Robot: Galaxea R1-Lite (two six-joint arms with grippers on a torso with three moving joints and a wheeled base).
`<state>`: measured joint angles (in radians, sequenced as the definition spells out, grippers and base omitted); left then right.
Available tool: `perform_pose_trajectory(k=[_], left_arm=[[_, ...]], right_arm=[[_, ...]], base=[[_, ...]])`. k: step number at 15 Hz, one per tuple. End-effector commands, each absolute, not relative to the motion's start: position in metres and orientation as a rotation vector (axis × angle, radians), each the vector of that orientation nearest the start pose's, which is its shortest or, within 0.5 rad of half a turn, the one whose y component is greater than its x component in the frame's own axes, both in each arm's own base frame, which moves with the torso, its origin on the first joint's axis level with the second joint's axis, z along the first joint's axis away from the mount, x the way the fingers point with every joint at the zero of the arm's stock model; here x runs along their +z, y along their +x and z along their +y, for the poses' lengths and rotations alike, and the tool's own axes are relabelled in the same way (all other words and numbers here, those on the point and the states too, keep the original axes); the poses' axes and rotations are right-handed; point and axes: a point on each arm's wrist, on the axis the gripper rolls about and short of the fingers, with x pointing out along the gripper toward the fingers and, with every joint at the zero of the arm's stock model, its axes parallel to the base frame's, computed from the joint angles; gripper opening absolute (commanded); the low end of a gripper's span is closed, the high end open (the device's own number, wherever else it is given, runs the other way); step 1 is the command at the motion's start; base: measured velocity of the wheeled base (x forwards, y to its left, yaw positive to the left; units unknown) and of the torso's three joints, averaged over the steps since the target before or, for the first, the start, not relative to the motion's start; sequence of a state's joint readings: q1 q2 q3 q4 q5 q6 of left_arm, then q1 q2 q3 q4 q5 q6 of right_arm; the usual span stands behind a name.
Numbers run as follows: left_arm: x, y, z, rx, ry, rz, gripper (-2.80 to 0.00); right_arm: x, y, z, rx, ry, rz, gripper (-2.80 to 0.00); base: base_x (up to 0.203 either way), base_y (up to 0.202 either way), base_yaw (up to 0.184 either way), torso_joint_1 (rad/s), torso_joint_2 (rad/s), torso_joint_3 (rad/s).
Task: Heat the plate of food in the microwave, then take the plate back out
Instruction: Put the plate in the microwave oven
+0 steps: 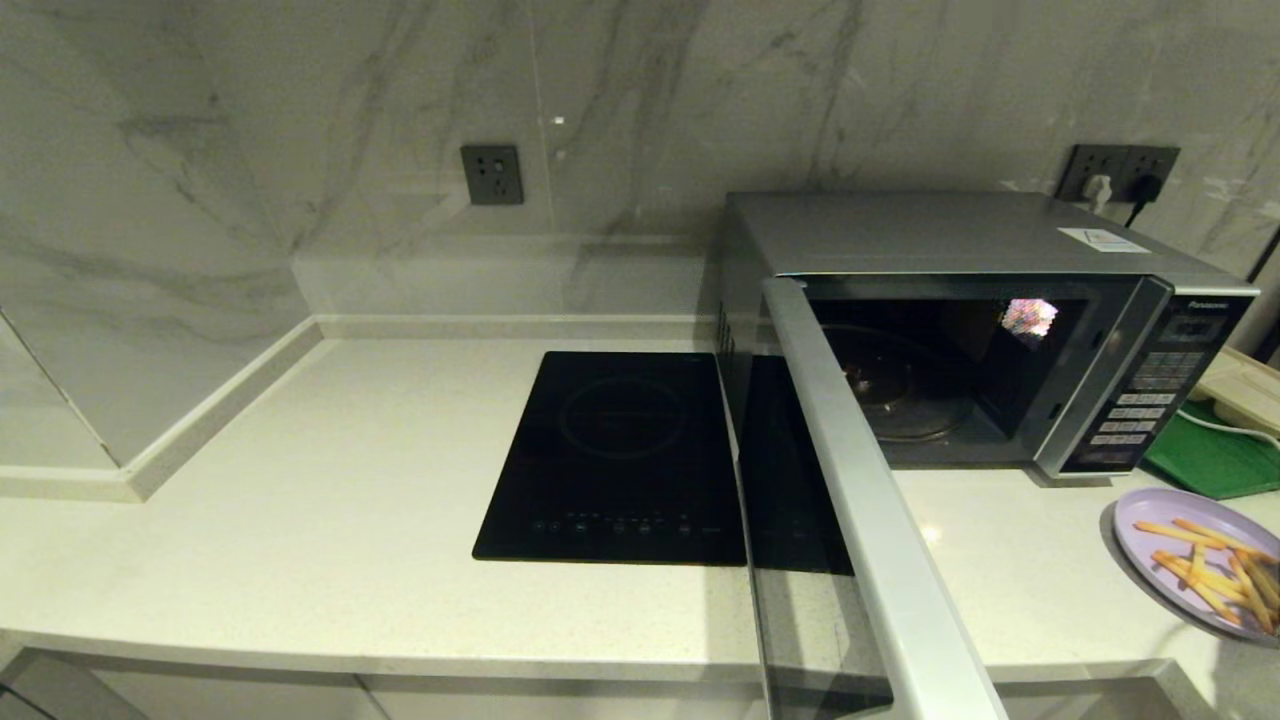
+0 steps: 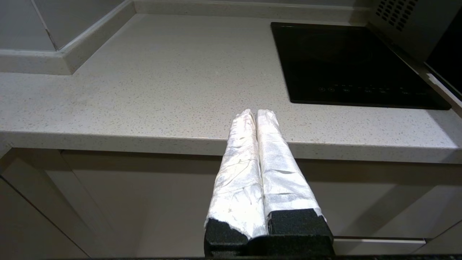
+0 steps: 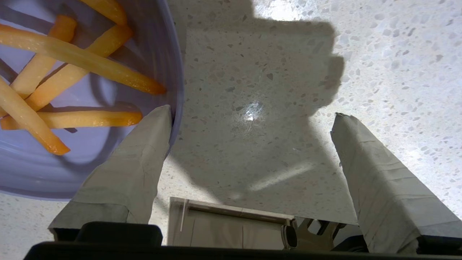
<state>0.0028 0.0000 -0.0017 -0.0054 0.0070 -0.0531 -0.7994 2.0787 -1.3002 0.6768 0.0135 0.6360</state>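
the open door (image 1: 860, 520) of the microwave (image 1: 950, 240) is running off the bottom edge of the head view and covering the right part of the black cooktop (image 1: 620, 450). the plate of food (image 1: 1195, 560) is getting cut by the right edge there, and in the right wrist view it is spilling past the frame. the green tray (image 1: 1215, 460) is showing only partly. button labels on the microwave panel are staying too small to read.

"Panasonic" is read on the microwave (image 1: 985, 330), above its button panel (image 1: 1140, 405). Button legends, white top sticker (image 1: 1103, 239) and cooktop (image 1: 620, 455) markings cannot be read.
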Motion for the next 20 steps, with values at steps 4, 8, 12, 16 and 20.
perform_pose_trajectory(k=[4, 8, 12, 16, 20], left_arm=[[0.0765, -0.0229, 0.0001, 0.011, -0.054, -0.008, -2.80], [0.0765, -0.0229, 0.0001, 0.011, -0.054, -0.008, -2.80], [0.0765, -0.0229, 0.0001, 0.011, -0.054, -0.008, -2.80], [0.0765, -0.0229, 0.0001, 0.011, -0.054, -0.008, -2.80], [0.0765, -0.0229, 0.0001, 0.011, -0.054, -0.008, -2.80]], right_arm=[[0.0882, 0.2345, -0.2406, -1.086, 1.097, 1.157, 0.00], [0.0868, 0.2349, -0.2410, -1.084, 1.094, 1.150, 0.00], [0.0823, 0.2356, -0.2417, -1.086, 1.097, 1.163, 0.00], [0.0803, 0.2363, -0.2425, -1.086, 1.097, 1.163, 0.00], [0.0812, 0.2369, -0.2430, -1.084, 1.096, 1.147, 0.00]], base=[[0.000, 0.000, 0.000, 0.000, 0.00, 0.000], [0.000, 0.000, 0.000, 0.000, 0.00, 0.000], [0.000, 0.000, 0.000, 0.000, 0.00, 0.000], [0.000, 0.000, 0.000, 0.000, 0.00, 0.000], [0.000, 0.000, 0.000, 0.000, 0.00, 0.000]])
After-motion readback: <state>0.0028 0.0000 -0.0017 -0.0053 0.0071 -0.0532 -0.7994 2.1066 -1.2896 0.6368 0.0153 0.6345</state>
